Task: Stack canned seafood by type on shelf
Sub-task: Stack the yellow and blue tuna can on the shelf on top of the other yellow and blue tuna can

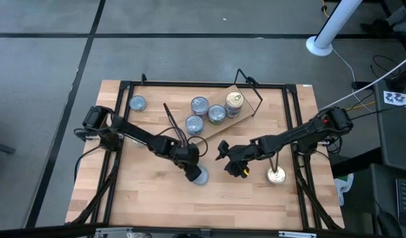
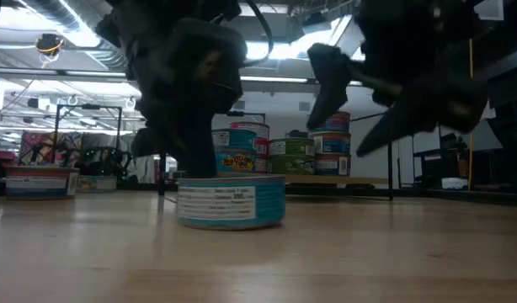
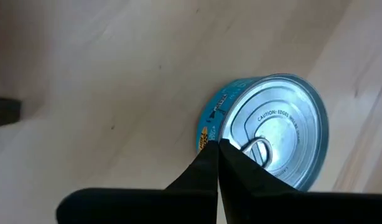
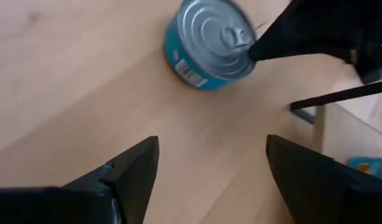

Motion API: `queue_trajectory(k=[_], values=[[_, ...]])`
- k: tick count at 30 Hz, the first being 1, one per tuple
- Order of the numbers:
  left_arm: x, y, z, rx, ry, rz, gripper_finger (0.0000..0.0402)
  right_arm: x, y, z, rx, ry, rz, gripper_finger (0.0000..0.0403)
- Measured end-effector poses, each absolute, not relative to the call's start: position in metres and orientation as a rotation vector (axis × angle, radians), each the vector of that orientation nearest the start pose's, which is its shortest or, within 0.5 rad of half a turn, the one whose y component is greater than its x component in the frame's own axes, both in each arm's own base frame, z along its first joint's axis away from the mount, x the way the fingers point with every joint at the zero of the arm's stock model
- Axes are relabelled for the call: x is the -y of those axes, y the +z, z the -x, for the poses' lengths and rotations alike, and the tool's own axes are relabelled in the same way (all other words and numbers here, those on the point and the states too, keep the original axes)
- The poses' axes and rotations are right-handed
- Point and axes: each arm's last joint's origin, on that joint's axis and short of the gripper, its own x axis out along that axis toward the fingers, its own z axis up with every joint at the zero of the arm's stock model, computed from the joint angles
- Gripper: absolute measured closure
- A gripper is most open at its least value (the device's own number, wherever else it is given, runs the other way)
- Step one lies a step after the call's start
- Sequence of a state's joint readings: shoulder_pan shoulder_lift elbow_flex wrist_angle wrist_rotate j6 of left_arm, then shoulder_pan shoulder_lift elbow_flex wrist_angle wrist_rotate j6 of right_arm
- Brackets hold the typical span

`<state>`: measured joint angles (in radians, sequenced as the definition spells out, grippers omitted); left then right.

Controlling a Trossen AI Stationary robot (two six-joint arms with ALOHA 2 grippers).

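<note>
A blue-labelled tin [image 1: 200, 176] with a silvery pull-ring top stands upright on the wooden table, near its middle. My left gripper [image 1: 192, 170] is shut, with its tips on this tin's top. My right gripper [image 1: 231, 162] hangs open and empty just to the tin's right; the tin [image 4: 209, 43] lies ahead of its spread fingers. The shelf [image 1: 219, 122], a light plank on black wire legs, stands at the far middle, set askew. It carries stacks of blue, red-labelled and green-labelled tins [image 1: 200, 104], and a gold-lidded stack with blue and red labels. A gold tin [image 1: 276, 176] stands on the table at the right. My left gripper's shut fingertips [image 3: 217, 149] rest on the tin's silvery lid [image 3: 241, 134], just inside the rim and beside the pull ring. They come from above, slanting from the table's left. The tin stands flat on the table [image 2: 231, 202].
A lone blue tin [image 1: 137, 103] stands on the table at the far left. Black frame rails [image 1: 295, 125] run along the table's sides and far edge. Bare wood [image 1: 157, 198] lies in front of both grippers.
</note>
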<state>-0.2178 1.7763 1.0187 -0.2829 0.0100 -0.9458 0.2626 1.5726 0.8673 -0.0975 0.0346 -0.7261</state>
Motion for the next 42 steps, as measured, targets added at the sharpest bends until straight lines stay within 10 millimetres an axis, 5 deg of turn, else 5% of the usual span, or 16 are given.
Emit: queue_trajectory(k=[7,42], values=[[0.069,0.149,-0.344,-0.992,0.294,0.808,0.0401,-0.081,0.166,-0.308,-0.741,0.493,0.864,0.0109],[0.086,0.174,-0.34,-0.919,0.173,0.837,0.0401,-0.079,0.165,-0.311,-0.755,0.41,0.927,0.0109]])
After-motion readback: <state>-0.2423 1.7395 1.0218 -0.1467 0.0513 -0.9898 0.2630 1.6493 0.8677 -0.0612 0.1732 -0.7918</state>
